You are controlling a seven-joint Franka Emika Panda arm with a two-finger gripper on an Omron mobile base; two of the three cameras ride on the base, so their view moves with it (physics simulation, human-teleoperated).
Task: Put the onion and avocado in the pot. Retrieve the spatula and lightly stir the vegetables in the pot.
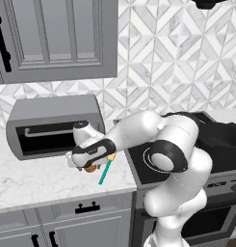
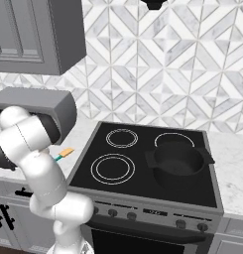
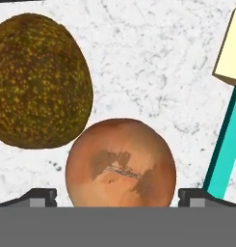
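The onion (image 3: 121, 163) lies on the white marble counter (image 3: 153, 62) directly between the two dark fingertips (image 3: 40, 197) of the pincer (image 3: 117, 198), which stands wide open around it with a tip on either side and nothing gripped. In the hand view the avocado (image 3: 38, 79) sits just beyond the onion and to one side, its speckled olive skin touching or nearly touching the onion. On the pincer's other side lies the spatula (image 3: 228, 120), its teal handle running past the fingertip and its pale blade further out. In the left base view the pincer (image 1: 88, 166) hangs low over the counter in front of the grey microwave (image 1: 52, 125). The pot (image 2: 178, 161) stands well away from the pincer on the black stove (image 2: 143, 163), over a front ring; its dark inside shows nothing in it.
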